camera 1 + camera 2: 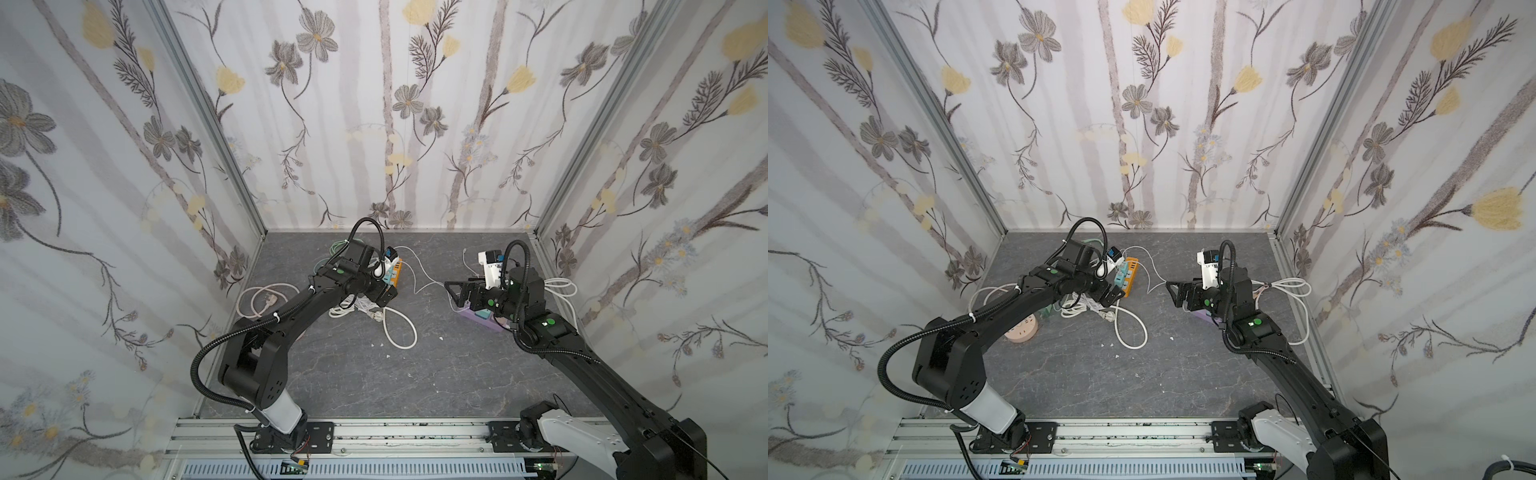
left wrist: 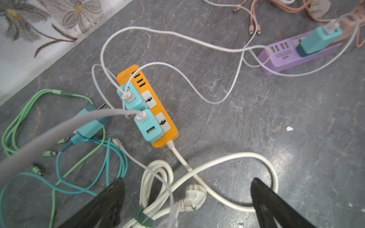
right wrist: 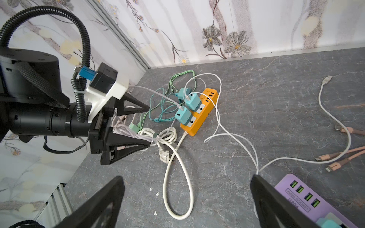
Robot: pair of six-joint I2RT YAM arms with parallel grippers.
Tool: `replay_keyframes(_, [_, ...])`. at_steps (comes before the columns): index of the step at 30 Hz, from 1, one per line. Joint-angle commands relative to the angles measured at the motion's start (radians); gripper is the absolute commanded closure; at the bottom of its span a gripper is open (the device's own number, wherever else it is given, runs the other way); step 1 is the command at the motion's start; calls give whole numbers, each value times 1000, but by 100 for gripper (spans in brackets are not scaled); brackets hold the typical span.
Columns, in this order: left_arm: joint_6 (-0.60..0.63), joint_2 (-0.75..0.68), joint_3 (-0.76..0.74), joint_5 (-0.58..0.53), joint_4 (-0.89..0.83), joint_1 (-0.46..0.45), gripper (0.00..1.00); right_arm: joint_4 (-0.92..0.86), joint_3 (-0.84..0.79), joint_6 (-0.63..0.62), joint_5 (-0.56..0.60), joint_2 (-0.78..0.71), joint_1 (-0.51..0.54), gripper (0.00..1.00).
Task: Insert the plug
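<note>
An orange power strip (image 2: 167, 126) lies on the grey table (image 2: 256, 138), seen also in both top views (image 1: 397, 277) (image 1: 1132, 275). Two teal adapters (image 2: 129, 97) (image 2: 149, 128) stand plugged into it. A white USB plug (image 2: 142, 116) sits in the nearer adapter, and its pale cable runs back past the camera. My left gripper (image 2: 187, 197) (image 3: 148, 126) hangs open just short of the strip, holding nothing; the strip's white mains plug (image 2: 192, 199) lies on the table below its jaws. My right gripper (image 3: 187, 197) (image 1: 451, 296) is open and empty over bare table.
A purple power strip (image 2: 284, 57) (image 3: 308, 199) with a teal adapter (image 2: 318, 39) lies under the right arm. A third teal adapter (image 2: 91, 123) lies loose among green and teal cables (image 2: 65, 173). Pink cables (image 3: 339, 156), a loose white USB cable (image 3: 325, 98) and a coiled white cord (image 2: 156, 177) litter the table.
</note>
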Motion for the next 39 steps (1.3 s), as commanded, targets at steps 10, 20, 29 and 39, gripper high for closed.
replay_keyframes(10, [-537, 371, 361, -206, -234, -4, 8, -22, -49, -30, 99, -75, 5, 1])
replay_keyframes(20, [-389, 472, 369, -386, -135, -58, 25, -30, -60, -39, 108, -92, 7, 1])
replay_keyframes(29, [-400, 522, 348, -346, -82, -44, 36, -33, -67, -38, 111, -105, 8, 1])
replay_keyframes(39, [-286, 634, 449, -201, -73, -68, 36, -64, -60, -55, 123, -120, 8, 1])
